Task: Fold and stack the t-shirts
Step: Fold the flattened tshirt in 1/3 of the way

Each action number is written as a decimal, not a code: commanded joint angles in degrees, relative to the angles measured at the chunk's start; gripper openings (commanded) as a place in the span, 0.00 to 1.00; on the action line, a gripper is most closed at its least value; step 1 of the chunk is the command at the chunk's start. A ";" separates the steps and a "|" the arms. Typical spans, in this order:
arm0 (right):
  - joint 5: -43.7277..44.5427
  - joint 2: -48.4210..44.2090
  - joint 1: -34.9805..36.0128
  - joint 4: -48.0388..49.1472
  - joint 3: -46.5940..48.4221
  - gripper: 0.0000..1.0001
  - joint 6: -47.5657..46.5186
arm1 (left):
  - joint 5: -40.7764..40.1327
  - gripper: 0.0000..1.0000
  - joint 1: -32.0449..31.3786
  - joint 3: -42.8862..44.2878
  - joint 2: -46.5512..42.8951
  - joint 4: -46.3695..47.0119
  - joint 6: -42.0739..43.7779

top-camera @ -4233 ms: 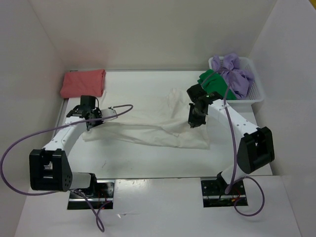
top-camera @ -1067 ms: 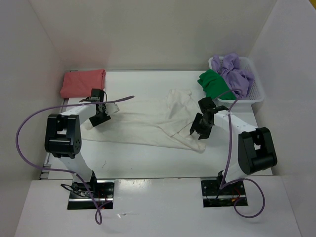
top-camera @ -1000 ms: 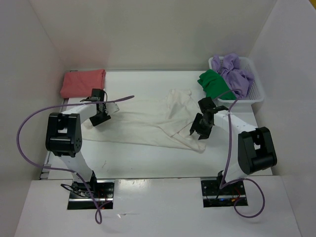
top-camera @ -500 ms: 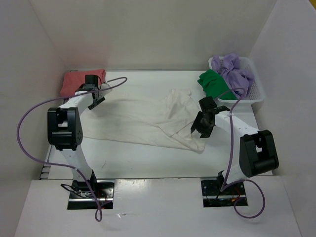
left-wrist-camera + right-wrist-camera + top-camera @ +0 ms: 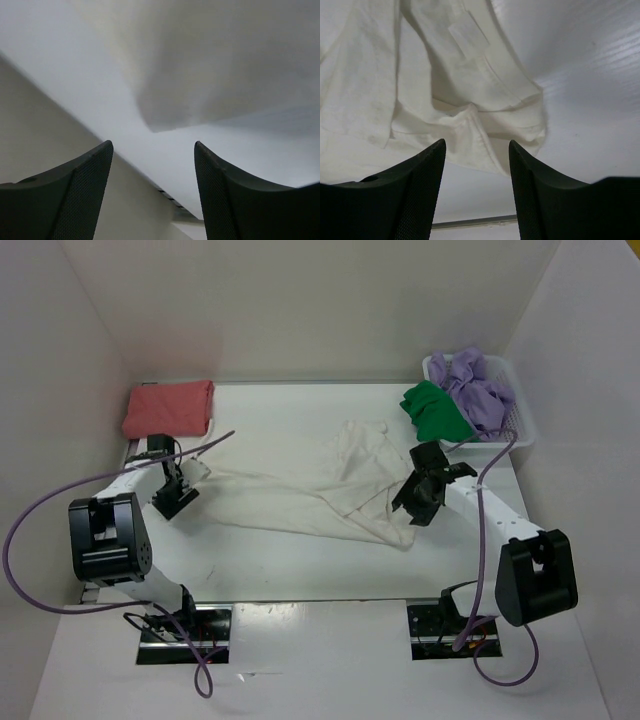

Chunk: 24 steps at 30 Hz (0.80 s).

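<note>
The left arm (image 5: 108,540) rises from its base at the near left, folds at the elbow and reaches along the left side. The left gripper (image 5: 173,500) points downward, jaws parted, holding nothing. The right arm (image 5: 500,525) stretches from the near right toward the middle. The right gripper (image 5: 412,510) also points downward, jaws parted, holding nothing.

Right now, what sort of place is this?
Probably a robotics lab test booth: a left arm and right arm bolted to a white table, plain white walls boxing it in, a cream shirt spread out.
</note>
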 commanded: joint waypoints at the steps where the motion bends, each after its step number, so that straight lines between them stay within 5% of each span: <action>1: -2.56 -0.84 0.42 -0.92 -2.88 0.59 3.45 | 4.66 0.73 1.12 -3.50 0.86 -2.15 -2.70; 10: -4.59 2.32 0.95 4.26 -7.97 0.54 5.12 | 7.65 0.75 1.12 -5.62 6.57 4.89 -2.71; 14: -5.11 5.74 0.95 7.07 -8.69 0.25 5.12 | 6.52 0.35 1.12 -5.62 9.82 6.30 -2.10; 15: -5.11 7.41 0.95 7.08 -8.69 0.16 4.60 | 6.51 0.13 1.12 -5.62 10.35 5.77 -2.10; 16: -4.50 8.12 0.95 7.08 -8.69 0.00 4.60 | 6.51 0.03 1.12 -4.84 10.36 5.77 -2.10; 24: -1.78 1.37 0.95 -1.52 -4.12 0.00 3.45 | 4.22 0.00 3.66 -7.54 -2.26 1.02 2.73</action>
